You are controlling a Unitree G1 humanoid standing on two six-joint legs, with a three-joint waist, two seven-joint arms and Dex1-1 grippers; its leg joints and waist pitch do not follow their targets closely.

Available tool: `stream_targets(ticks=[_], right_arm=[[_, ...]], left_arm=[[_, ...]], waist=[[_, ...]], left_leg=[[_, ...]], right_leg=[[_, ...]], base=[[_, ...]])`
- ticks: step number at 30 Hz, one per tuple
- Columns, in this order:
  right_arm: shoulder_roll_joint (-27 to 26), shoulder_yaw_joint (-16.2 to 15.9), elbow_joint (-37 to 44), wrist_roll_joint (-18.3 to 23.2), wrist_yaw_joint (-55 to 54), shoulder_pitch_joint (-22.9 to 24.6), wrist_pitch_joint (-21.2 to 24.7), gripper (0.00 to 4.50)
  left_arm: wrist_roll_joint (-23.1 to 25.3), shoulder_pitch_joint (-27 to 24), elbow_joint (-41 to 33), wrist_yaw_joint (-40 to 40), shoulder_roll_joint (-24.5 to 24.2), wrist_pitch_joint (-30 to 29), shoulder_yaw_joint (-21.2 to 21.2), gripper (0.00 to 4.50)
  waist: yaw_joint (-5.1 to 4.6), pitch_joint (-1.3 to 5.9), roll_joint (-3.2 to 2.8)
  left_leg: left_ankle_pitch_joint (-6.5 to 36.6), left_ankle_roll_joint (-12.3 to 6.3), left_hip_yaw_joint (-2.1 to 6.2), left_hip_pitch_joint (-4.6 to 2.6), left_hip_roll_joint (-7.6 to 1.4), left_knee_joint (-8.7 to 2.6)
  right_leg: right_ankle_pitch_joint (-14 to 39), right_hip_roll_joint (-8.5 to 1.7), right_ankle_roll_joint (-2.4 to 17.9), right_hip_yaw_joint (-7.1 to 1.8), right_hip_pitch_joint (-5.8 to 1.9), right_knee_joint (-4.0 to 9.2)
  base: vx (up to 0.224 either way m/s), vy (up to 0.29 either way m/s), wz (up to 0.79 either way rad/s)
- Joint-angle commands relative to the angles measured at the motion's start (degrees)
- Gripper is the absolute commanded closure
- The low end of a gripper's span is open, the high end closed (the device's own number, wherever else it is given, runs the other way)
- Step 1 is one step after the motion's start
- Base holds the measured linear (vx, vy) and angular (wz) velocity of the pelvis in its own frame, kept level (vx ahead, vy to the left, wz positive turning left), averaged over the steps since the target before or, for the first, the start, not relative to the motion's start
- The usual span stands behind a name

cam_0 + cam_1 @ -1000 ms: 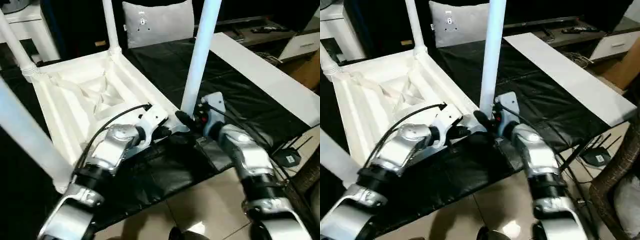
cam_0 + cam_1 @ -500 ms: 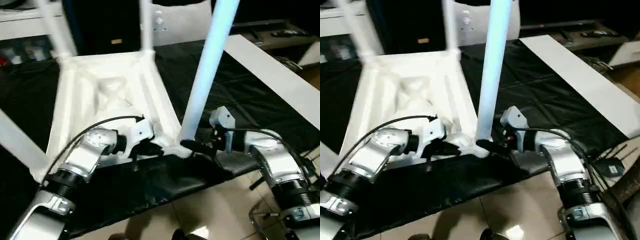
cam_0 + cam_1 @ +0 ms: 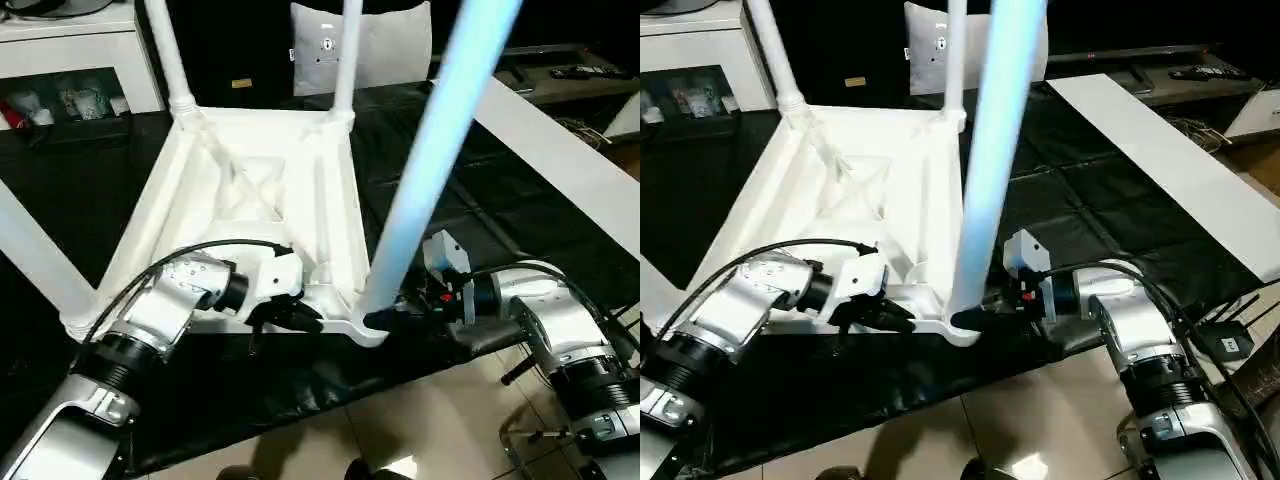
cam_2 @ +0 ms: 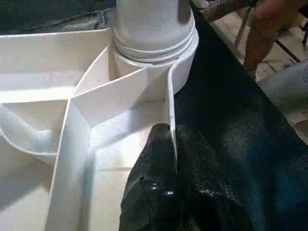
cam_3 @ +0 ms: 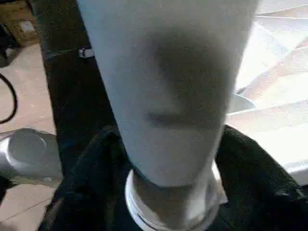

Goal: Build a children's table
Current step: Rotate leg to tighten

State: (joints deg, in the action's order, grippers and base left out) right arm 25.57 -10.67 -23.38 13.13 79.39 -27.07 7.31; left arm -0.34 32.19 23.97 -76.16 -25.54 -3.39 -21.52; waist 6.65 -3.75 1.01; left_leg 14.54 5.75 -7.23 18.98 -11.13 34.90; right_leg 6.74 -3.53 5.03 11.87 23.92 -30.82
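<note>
On the black-covered work table [image 3: 470,200] we found the children's table top [image 3: 250,190] lying upside down, ribbed underside up, with legs standing in its corner sockets. The near leg [image 3: 430,170] rose from the corner nearest the robot's right side, its long axis close to upright and leaning slightly away to the right; its threaded collar [image 4: 154,36] sat in the socket with some thread turns showing above the rim.

The right gripper [image 3: 975,320] lay directly against that leg's base, reaching in level from the right, its black fingers [image 5: 86,183] set either side of the tube just above the collar; we could not confirm firm clamping. The left gripper [image 3: 300,318] was pinched shut on the top's thin edge wall, just left of the same socket.

We judged the right arm better placed to turn the leg, the left to steady the top.
</note>
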Motion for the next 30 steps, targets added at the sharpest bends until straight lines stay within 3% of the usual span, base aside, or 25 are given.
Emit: stream_targets(ticks=[1,10,14,17,21,22,23,24,25,26,27,28,29,30], right_arm=[[0.8,-0.3,0.0,0.6,1.1,-0.9,0.5,1.89],[0.6,-0.9,1.0,1.5,2.7,-0.2,3.1,2.48],[-1.2,0.0,3.3,3.0,-0.9,1.0,6.7,2.51],[-4.4,1.2,4.3,2.4,-8.6,1.1,11.0,2.52],[-9.6,2.0,3.2,-1.2,-20.7,0.1,13.6,2.52],[-11.1,2.0,2.7,-2.7,-24.6,-0.4,14.4,2.52],[-11.4,2.0,2.7,-2.8,-25.2,-0.5,14.6,2.52],[-13.5,2.9,2.2,-3.4,-30.1,-1.3,16.7,2.52],[-14.4,3.4,1.8,-3.8,-32.5,-1.8,17.4,2.52],[-16.0,4.5,1.0,-4.1,-36.4,-2.7,18.8,2.52],[-16.1,4.5,1.0,-4.1,-36.6,-2.7,18.8,2.52],[-18.4,5.7,0.2,-4.8,-42.0,-3.9,21.0,2.52],[-18.4,5.7,0.2,-4.8,-42.0,-3.9,21.0,2.52],[-19.6,6.0,-0.3,-5.6,-44.6,-4.4,21.1,2.52]], left_arm=[[-0.7,1.9,-1.3,-3.4,0.7,2.1,-1.5,4.50],[-0.7,1.6,-0.8,-2.7,0.4,1.5,-1.1,4.50],[-1.1,1.0,-2.3,0.1,1.3,-2.4,0.0,4.50],[-0.4,0.8,-3.3,5.0,2.9,-5.8,1.0,4.50],[0.0,1.0,-4.7,13.2,7.1,-11.3,2.9,4.50],[0.3,1.1,-4.9,15.8,8.6,-12.8,3.4,4.50],[0.3,1.2,-4.8,16.3,8.8,-13.1,3.5,4.50],[0.7,1.9,-4.2,20.2,10.9,-15.0,4.4,4.50],[0.9,2.3,-3.8,21.8,11.7,-15.6,4.8,4.50],[1.2,2.8,-3.0,24.5,13.0,-16.5,5.5,4.50],[1.2,2.9,-2.9,24.6,13.1,-16.5,5.6,4.50],[1.6,3.9,-1.7,29.3,15.1,-17.7,7.0,4.50],[1.6,3.9,-1.7,29.3,15.1,-17.7,7.0,4.50],[2.0,4.6,-0.9,32.2,16.3,-18.1,8.0,4.50]], waist=[[-0.27,4.37,0.21],[-0.16,4.45,0.13],[-0.23,4.37,0.12],[-0.57,4.18,0.13],[-1.98,3.66,-0.19],[-2.64,3.67,-0.69],[-3.06,3.65,-1.02],[-3.84,3.82,-1.21],[-4.07,3.66,-1.45],[-4.69,3.48,-0.93],[-4.97,3.29,-0.56],[-5.04,3.24,0.05],[-4.89,3.41,-0.09],[-5.20,3.87,-0.17]], left_leg=[[-2.6,-6.76,-0.69,0.92,-2.02,-3.63],[-2.3,-6.35,-0.69,0.91,-1.97,-3.59],[-2.9,-6.08,-0.57,0.96,-2.21,-3.69],[-1.4,-5.30,-0.71,0.87,-1.82,-3.71],[3.3,-3.50,-0.96,0.38,-1.37,-3.64],[5.1,-3.98,-0.62,0.48,-2.18,-3.71],[6.1,-4.34,-0.32,0.53,-3.12,-3.86],[8.6,-4.64,0.91,1.10,-5.48,-4.49],[11.0,-4.57,1.85,1.16,-7.59,-5.46],[12.7,-3.56,1.54,0.78,-6.79,-5.27],[12.4,-3.03,0.65,0.46,-4.76,-4.38],[9.6,-2.85,-1.81,-0.47,0.13,-2.21],[8.7,-3.58,-2.19,-0.31,0.72,-2.37],[7.3,-5.22,-1.72,1.27,-0.02,-2.83]], right_leg=[[24.9,-5.35,-4.0,-3.96,-5.14,4.02],[25.2,-5.20,-4.9,-3.74,-5.14,4.14],[24.5,-5.21,-4.9,-3.78,-5.14,4.10],[26.5,-5.17,-5.7,-3.51,-5.11,4.68],[32.0,-4.51,-8.9,-1.85,-4.92,6.77],[31.9,-4.50,-9.8,-0.93,-5.69,7.35],[31.1,-4.62,-10.0,-0.63,-6.09,7.47],[28.3,-5.35,-9.6,-1.08,-7.04,5.93],[26.1,-5.99,-8.0,-2.71,-6.97,3.84],[27.8,-6.62,-7.1,-3.65,-6.50,3.94],[31.3,-6.70,-7.7,-3.20,-5.96,5.56],[38.1,-5.44,-11.3,-0.75,-4.60,8.21],[38.4,-5.16,-12.4,-0.30,-4.90,8.40],[34.1,-3.75,-15.2,0.69,-6.41,8.58]], base=[[0.000,0.000,0.00],[0.000,0.000,0.00],[0.000,0.000,0.00],[0.000,0.000,0.00],[0.000,0.000,0.00],[0.000,0.000,0.00],[0.000,0.000,0.00],[0.000,0.000,0.00],[0.000,0.000,0.00],[0.000,0.000,0.00],[0.000,0.000,0.00],[0.000,0.000,0.00],[0.000,0.000,0.00],[0.000,0.000,0.00]])
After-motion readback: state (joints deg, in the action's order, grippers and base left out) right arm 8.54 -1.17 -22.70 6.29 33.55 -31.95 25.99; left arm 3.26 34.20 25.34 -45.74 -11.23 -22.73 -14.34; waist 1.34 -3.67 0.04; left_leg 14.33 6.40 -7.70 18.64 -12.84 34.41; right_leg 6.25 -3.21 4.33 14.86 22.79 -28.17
